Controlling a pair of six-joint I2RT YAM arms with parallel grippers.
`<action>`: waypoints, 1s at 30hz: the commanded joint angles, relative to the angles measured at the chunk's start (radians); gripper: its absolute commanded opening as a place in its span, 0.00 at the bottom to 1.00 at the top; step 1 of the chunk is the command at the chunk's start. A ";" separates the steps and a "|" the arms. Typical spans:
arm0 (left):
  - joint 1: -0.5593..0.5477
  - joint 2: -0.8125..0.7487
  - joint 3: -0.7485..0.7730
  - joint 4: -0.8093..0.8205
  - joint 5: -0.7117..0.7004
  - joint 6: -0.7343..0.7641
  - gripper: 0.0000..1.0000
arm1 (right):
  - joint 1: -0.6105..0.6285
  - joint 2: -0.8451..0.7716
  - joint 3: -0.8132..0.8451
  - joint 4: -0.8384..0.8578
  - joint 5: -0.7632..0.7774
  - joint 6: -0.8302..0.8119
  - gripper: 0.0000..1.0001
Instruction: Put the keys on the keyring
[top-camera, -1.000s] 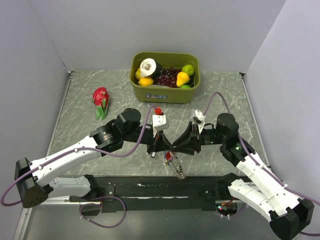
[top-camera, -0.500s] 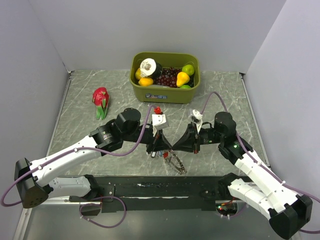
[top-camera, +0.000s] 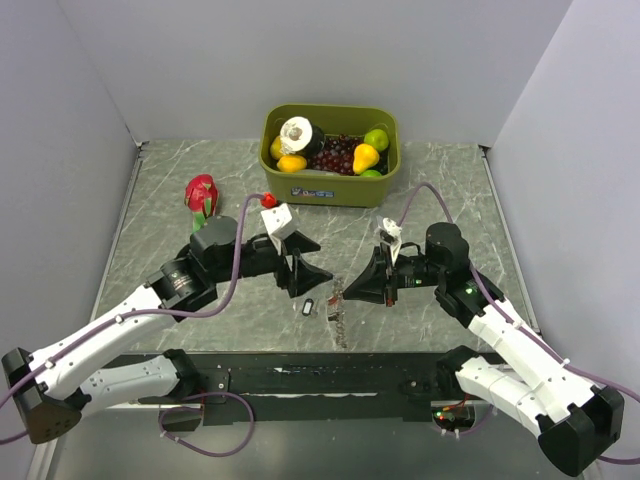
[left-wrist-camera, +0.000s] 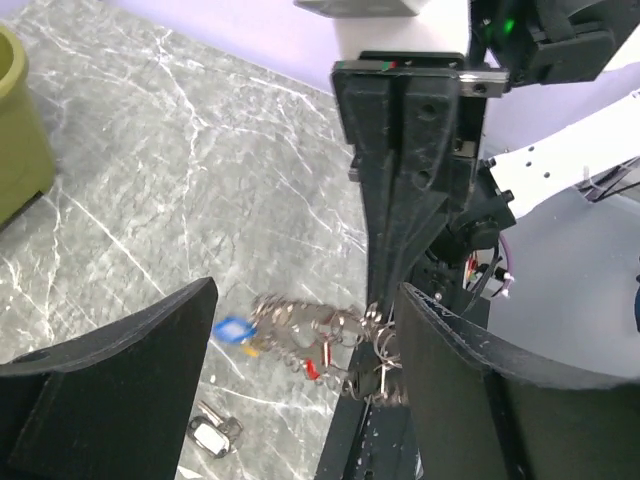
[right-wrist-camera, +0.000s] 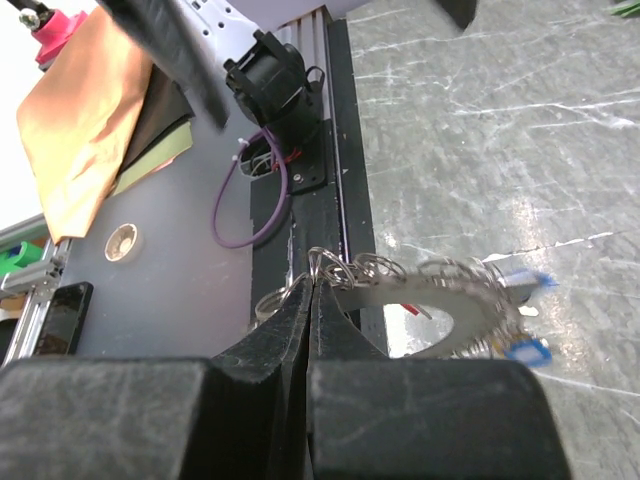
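The keyring (right-wrist-camera: 455, 300), a thin grey ring with a coiled rim, hangs blurred from my right gripper (right-wrist-camera: 311, 283), which is shut on its rim. Keys with blue (right-wrist-camera: 527, 351) and red (right-wrist-camera: 415, 309) heads dangle from it. From above, the keyring (top-camera: 338, 312) hangs just over the table's front edge, below my right gripper (top-camera: 350, 294). My left gripper (top-camera: 307, 273) stands open to its left, holding nothing. In the left wrist view the keyring (left-wrist-camera: 305, 335) shows between my left gripper's (left-wrist-camera: 308, 300) fingers, apart from both. A black-headed key (left-wrist-camera: 212, 436) lies loose on the table (top-camera: 309, 307).
A green bin (top-camera: 330, 188) of fruit stands at the back centre. A red dragon fruit (top-camera: 201, 200) lies at the back left. A black rail (top-camera: 330, 375) runs along the table's near edge, just under the hanging keyring.
My left gripper has opened and drawn back to the left, away from the keyring. My right gripper has closed on the ring's rim and now carries it alone; the ring swings.
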 joint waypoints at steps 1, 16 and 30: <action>0.035 0.000 -0.043 0.079 0.096 -0.043 0.77 | 0.007 -0.023 0.048 0.059 -0.009 0.010 0.00; 0.037 0.141 -0.027 0.171 0.223 -0.113 0.59 | 0.008 -0.051 0.036 0.071 -0.006 0.020 0.00; 0.037 0.141 -0.070 0.227 0.342 -0.096 0.42 | 0.007 -0.079 0.036 0.108 -0.015 0.038 0.00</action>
